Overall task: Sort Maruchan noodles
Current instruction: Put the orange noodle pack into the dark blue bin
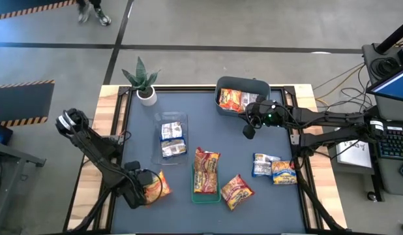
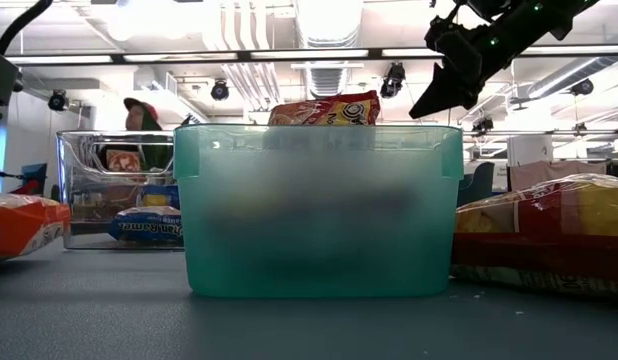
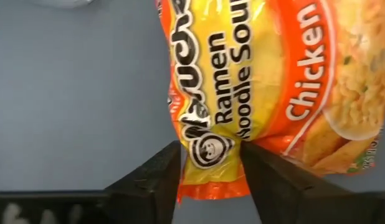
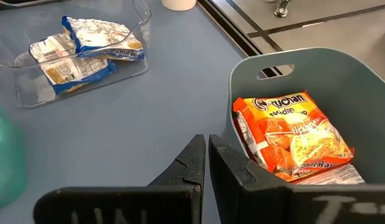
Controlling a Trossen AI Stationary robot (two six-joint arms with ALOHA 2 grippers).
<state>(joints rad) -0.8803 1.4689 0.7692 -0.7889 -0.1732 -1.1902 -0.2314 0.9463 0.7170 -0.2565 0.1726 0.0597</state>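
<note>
An orange-red and yellow Maruchan noodle packet (image 1: 157,186) (image 3: 255,81) lies at the table's near left, and my left gripper (image 1: 144,190) (image 3: 211,180) is closing on one end of it. More orange packets sit in the green tray (image 1: 206,194) and in the grey-blue bin (image 4: 292,134). Another orange packet (image 1: 237,191) lies loose beside the tray. Blue and silver packets rest in the clear bin (image 1: 170,138), and a blue one and a yellow and blue one lie at the right. My right gripper (image 1: 248,130) (image 4: 207,158) hangs shut above the table, beside the grey-blue bin. My left gripper is closing on the packet near one corner of its printed end (image 3: 208,149), between its two fingers (image 3: 161,180). The fingers come from above, pointing nearly straight down. The rest of that end runs on behind one finger. In the low view the packet (image 2: 19,225) lies flat on the table.
A potted plant (image 1: 144,81) stands at the far left corner. The table's wooden frame (image 1: 107,130) runs along both sides. Bare tabletop (image 1: 143,124) lies left of the clear bin and along the near edge.
</note>
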